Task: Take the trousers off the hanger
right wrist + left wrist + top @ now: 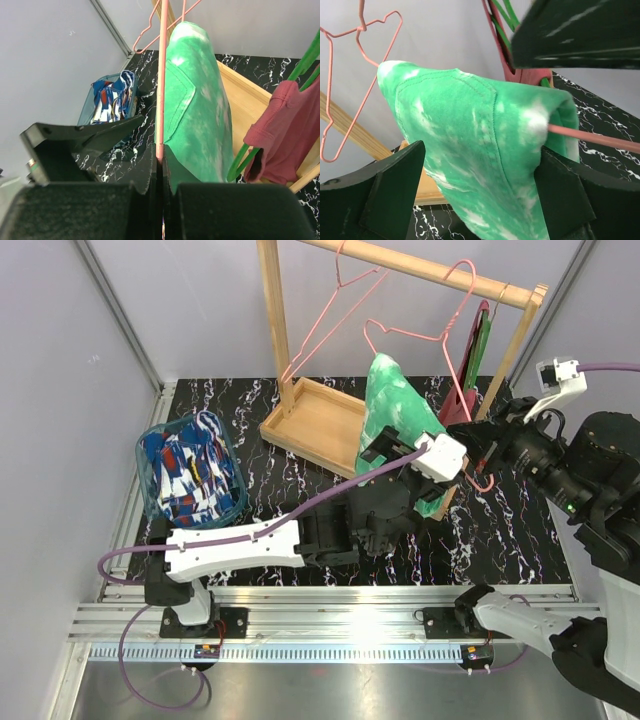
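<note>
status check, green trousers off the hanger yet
Left gripper open, straddling green trousers. Right gripper shut on pink hanger. Trousers not off yet. Maroon garment hangs close by.

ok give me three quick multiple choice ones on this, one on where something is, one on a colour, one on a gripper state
1. Where are the blue trousers? A hanging up; B in the basket; C held in the air.
2. What colour is the hanger carrying the green trousers? A green; B white; C pink.
3. The right gripper is: A shut on the hanger; B wide open; C shut on cloth.

Answers: 1 B, they lie bundled inside the basket on the left. 2 C, a pink wire runs through the green cloth. 3 A, its fingers pinch the pink wire with no gap.
</note>
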Robot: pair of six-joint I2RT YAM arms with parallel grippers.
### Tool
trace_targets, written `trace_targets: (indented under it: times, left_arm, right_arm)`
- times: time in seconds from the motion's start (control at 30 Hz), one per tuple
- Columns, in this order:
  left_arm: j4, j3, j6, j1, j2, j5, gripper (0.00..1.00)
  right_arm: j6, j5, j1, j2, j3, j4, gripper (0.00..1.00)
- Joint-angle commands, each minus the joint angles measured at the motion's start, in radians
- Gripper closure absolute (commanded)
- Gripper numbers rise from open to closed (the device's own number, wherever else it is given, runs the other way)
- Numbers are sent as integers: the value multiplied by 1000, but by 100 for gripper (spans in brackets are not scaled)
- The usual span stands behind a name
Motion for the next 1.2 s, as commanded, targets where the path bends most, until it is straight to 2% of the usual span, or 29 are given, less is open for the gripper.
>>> trace_targets:
  times: [0.0, 0.07, 0.17, 0.23, 0.3, 0.37, 0.4, 0.47, 0.53, 0.7, 0.83, 1.03, 1.17]
  left_arm:
    - [68, 38, -12, 37, 4, -71, 12]
    - [68, 21, -29, 44, -5, -58, 3]
    - [57, 27, -37, 53, -1, -57, 6]
    - [41, 33, -39, 60, 1, -49, 22]
    - [34, 35, -43, 67, -2, -46, 45]
    - [24, 33, -49, 78, -5, -43, 53]
    - [19, 32, -58, 83, -13, -40, 68]
    - [16, 30, -60, 87, -21, -46, 81]
    - [22, 23, -51, 87, -39, -58, 100]
    - [163, -72, 20, 87, -117, -93, 100]
    - [201, -117, 41, 83, -188, -95, 100]
    - [320, -197, 127, 50, -320, -113, 100]
    - [419, -230, 234, 20, -393, -143, 100]
  right_arm:
    - [19, -10, 1, -36, 43, 199, 100]
    - [26, -56, 2, -35, 43, 202, 100]
    - [35, -79, 2, -36, 32, 215, 100]
    - [39, -89, 1, -38, 29, 224, 100]
    - [41, -92, 2, -39, 31, 224, 100]
    - [39, -92, 2, -44, 31, 224, 100]
    - [39, -92, 2, -44, 29, 225, 100]
    - [36, -87, 2, -47, 19, 225, 100]
    - [30, -80, 2, -49, -1, 225, 100]
    - [42, -101, 2, -81, -113, 279, 100]
    - [53, -113, 2, -105, -198, 300, 100]
    - [79, -144, 2, -157, -409, 334, 100]
    - [113, -158, 2, -205, -599, 377, 100]
